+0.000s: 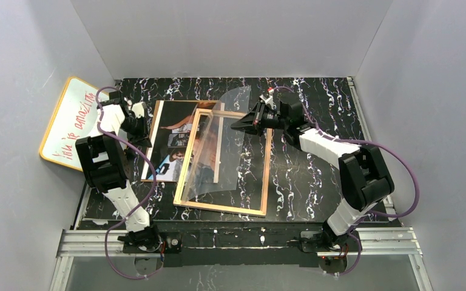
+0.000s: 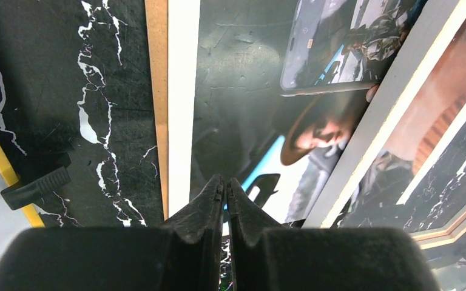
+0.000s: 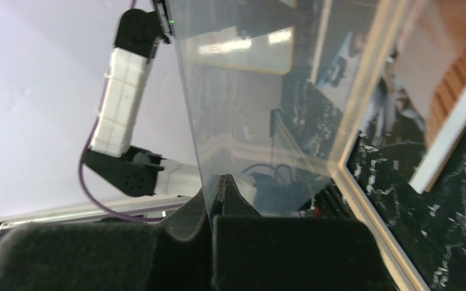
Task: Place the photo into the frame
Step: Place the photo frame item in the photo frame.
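Top view: the photo [image 1: 168, 136] lies flat on the surface [image 1: 315, 176], its right part under the frame [image 1: 219, 208].
Left wrist: left end effector [image 2: 225, 185] closed, nothing visibly gripped.
Right wrist: right end effector [image 3: 221, 182] pinches 1 clear sheet [image 3: 249, 121].

Only readable marking: red handwriting on orange-rimmed whiteboard [image 1: 73, 124], leaned against left wall beside worktop [image 1: 303, 176]. Written sideways to top camera; last word looks like "amazing", other words too small to make out.
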`<action>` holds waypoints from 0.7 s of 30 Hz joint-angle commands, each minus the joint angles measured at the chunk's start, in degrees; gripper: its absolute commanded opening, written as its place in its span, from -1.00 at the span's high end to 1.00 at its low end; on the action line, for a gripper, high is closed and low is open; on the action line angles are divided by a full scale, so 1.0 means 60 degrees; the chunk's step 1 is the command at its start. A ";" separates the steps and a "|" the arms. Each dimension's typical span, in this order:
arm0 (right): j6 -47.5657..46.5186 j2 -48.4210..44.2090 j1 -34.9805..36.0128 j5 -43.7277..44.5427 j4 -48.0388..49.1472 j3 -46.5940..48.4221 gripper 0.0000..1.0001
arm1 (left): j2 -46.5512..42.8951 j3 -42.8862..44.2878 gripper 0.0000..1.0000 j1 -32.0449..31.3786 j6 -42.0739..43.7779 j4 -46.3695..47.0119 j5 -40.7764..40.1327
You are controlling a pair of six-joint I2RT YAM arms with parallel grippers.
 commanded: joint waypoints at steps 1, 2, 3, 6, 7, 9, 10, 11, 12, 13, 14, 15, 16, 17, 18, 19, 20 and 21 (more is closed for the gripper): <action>-0.2042 0.0292 -0.0067 0.0394 -0.1747 -0.0071 0.97 | -0.0038 0.0044 0.87 0.0043 0.0176 -0.0400 0.0266; -0.2111 0.0374 -0.0105 0.0361 -0.1684 -0.0230 0.97 | -0.0017 -0.0018 0.86 0.0033 0.0241 -0.0429 0.0335; -0.2128 0.0460 -0.0128 0.0263 -0.1581 -0.0349 0.97 | -0.0027 -0.0111 0.85 0.0006 0.0293 -0.0449 0.0368; -0.1964 0.0486 -0.0111 0.0008 -0.1185 -0.0428 0.97 | -0.0035 -0.0331 0.83 -0.0123 0.0470 -0.0496 0.0381; -0.2006 0.0389 -0.0068 0.0034 -0.1189 -0.0323 0.97 | -0.0038 -0.0371 0.83 -0.0141 0.0490 -0.0489 0.0412; -0.2222 0.0189 0.0021 0.0098 -0.1565 0.0120 0.97 | -0.0039 -0.0370 0.84 -0.0149 0.0485 -0.0508 0.0544; -0.2324 0.0103 0.0064 0.0091 -0.1784 0.0392 0.97 | -0.0031 -0.0361 0.83 -0.0159 0.0492 -0.0527 0.0660; -0.2415 -0.0025 0.0115 0.0070 -0.1884 0.0620 0.97 | -0.0012 -0.0331 0.84 -0.0160 0.0478 -0.0555 0.0723; -0.2480 -0.0125 0.0167 0.0075 -0.1966 0.0850 0.97 | 0.0001 -0.0296 0.85 -0.0162 0.0440 -0.0585 0.0766; -0.2519 -0.0207 0.0212 0.0076 -0.2092 0.1062 0.97 | 0.0041 -0.0236 0.86 -0.0155 0.0428 -0.0623 0.0775; -0.2557 -0.0289 0.0300 0.0059 -0.2143 0.1270 0.97 | 0.0061 -0.0180 0.87 -0.0151 0.0441 -0.0655 0.0817; -0.2576 -0.0348 0.0373 0.0061 -0.2162 0.1457 0.97 | 0.0078 -0.0152 0.88 -0.0152 0.0441 -0.0681 0.0862; -0.2584 -0.0387 0.0472 0.0037 -0.2182 0.1641 0.97 | 0.0108 -0.0138 0.90 -0.0150 0.0441 -0.0702 0.0897; -0.2585 -0.0394 0.0572 0.0001 -0.2174 0.1839 0.97 | 0.0139 -0.0136 0.92 -0.0158 0.0452 -0.0707 0.0945; -0.2565 -0.0382 0.0683 -0.0051 -0.2133 0.2073 0.97 | 0.0155 -0.0163 0.94 -0.0155 0.0466 -0.0707 0.0968; -0.2506 -0.0360 0.0794 -0.0083 -0.2012 0.2217 0.97 | 0.0169 -0.0205 0.96 -0.0150 0.0469 -0.0695 0.0978; -0.2388 -0.0321 0.0891 -0.0135 -0.1836 0.2313 0.97 | 0.0178 -0.0249 0.99 -0.0150 0.0483 -0.0665 0.0974; -0.2262 -0.0279 0.0969 -0.0172 -0.1636 0.2391 0.97 | 0.0153 -0.0276 1.00 -0.0150 0.0477 -0.0633 0.0948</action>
